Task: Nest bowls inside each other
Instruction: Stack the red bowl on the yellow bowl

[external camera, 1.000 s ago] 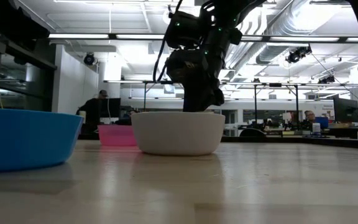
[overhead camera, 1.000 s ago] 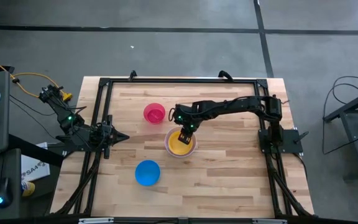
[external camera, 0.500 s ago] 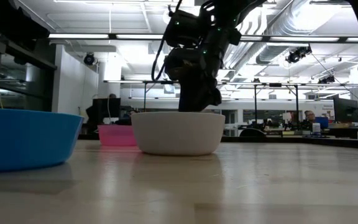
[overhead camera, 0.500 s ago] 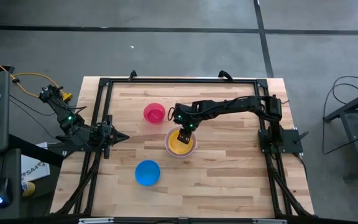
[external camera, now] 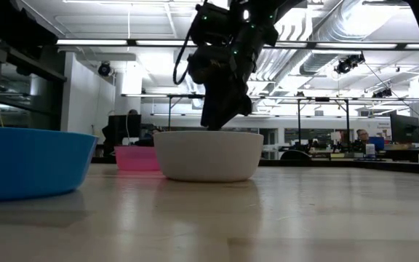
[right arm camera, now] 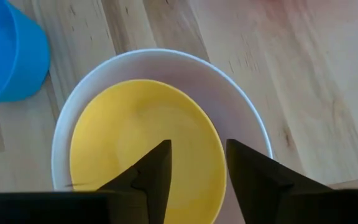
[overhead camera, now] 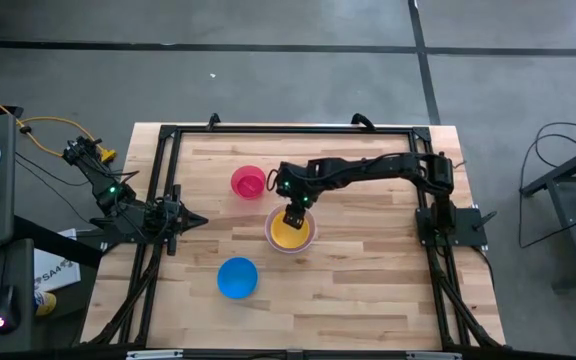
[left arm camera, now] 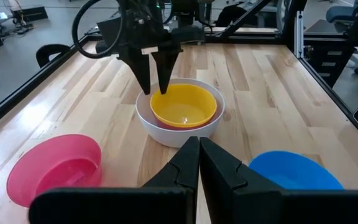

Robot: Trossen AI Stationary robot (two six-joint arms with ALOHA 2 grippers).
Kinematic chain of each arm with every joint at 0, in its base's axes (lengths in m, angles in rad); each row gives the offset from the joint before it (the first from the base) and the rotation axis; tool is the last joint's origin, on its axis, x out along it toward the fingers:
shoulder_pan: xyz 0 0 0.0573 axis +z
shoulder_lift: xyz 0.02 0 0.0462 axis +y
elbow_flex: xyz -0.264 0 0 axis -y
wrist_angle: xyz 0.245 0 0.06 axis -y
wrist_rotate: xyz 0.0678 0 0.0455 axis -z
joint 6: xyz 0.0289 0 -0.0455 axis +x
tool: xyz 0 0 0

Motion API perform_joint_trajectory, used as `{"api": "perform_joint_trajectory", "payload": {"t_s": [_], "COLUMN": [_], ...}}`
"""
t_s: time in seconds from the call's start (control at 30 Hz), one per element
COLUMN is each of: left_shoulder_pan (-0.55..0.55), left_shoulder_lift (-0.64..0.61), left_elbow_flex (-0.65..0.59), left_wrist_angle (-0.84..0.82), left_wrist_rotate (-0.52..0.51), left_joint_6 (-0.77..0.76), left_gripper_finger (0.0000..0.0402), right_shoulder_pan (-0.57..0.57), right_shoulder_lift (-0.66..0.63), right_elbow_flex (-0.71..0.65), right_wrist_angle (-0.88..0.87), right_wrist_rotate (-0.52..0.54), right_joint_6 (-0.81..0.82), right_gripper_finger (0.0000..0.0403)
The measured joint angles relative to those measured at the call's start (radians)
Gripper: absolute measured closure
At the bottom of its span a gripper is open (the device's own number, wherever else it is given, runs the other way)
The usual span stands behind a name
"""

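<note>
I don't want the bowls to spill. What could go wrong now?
1. The right claw hangs open just over the yellow bowl; moving sideways too low, a finger might catch its rim and tip it in the white bowl.
2. The pink-red bowl sits close beside the right arm and might get bumped.

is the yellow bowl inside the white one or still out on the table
Inside. The yellow bowl sits nested within the white bowl, whose rim rings it; the right gripper hangs open above.

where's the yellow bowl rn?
High view: yellow bowl sits nested in the white bowl near table center, between pink bowl and blue bowl.
</note>
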Motion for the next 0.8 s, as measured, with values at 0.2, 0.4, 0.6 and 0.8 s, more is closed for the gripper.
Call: {"api": "perform_joint_trajectory", "payload": {"t_s": [0.2,0.4,0.6,0.8], "left_shoulder_pan": [0.0,0.0,0.0,0.0], "left_shoulder_lift": [0.0,0.0,0.0,0.0], "left_elbow_flex": [0.0,0.0,0.0,0.0], "left_wrist_angle": [-0.002,-0.002,0.002,0.004], "left_wrist_rotate": [0.001,0.001,0.003,0.002], "left_joint_6": [0.0,-0.006,-0.008,-0.01], "left_gripper_finger": [0.039,0.039,0.039,0.039], "right_shoulder_pan": [-0.008,-0.017,-0.021,-0.008], "right_shoulder_lift": [-0.023,-0.099,-0.191,-0.306], "right_elbow_flex": [0.01,0.01,-0.048,-0.197], "right_wrist_angle": [-0.062,-0.087,-0.118,-0.048], "right_wrist_rotate": [-0.002,0.002,0.037,0.055], "right_joint_6": [-0.02,-0.043,-0.034,0.013], "right_gripper_finger": [0.0258,0.0255,0.0254,0.0254]}}
